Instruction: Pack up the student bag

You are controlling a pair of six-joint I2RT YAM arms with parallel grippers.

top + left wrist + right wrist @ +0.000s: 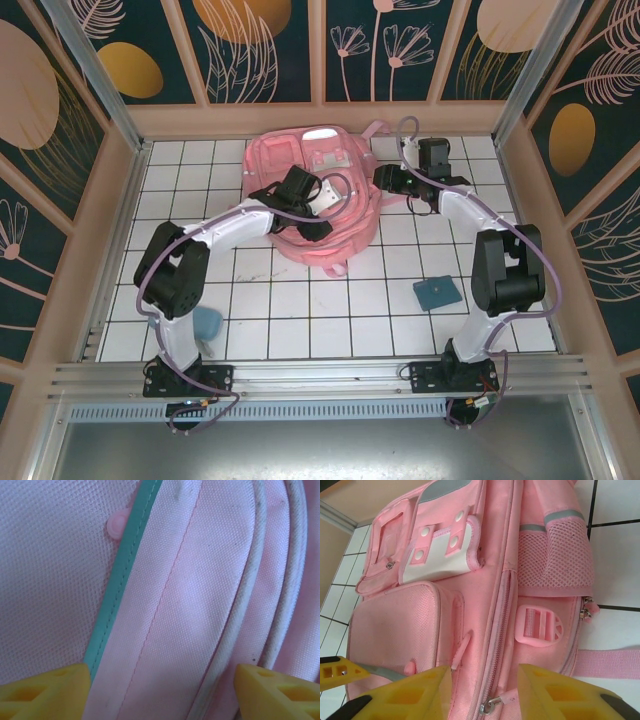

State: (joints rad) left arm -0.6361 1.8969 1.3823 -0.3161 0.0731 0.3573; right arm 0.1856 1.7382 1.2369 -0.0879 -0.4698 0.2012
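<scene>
Wrist of left arm (225, 232) hides student bag (275, 160) centre.

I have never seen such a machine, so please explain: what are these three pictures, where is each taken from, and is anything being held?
Two robot arms, left and right, stand on a white tiled table, each ending in a two-finger gripper. One picture looks down from above; the other two come from wrist cameras, yellow fingers at the bottom. On the table lie a large pink fabric backpack, a small flat blue case and a pale blue object. The left gripper is open close over the backpack's fabric; the right gripper is open beside a zipper pull. Neither seems to hold anything.
</scene>
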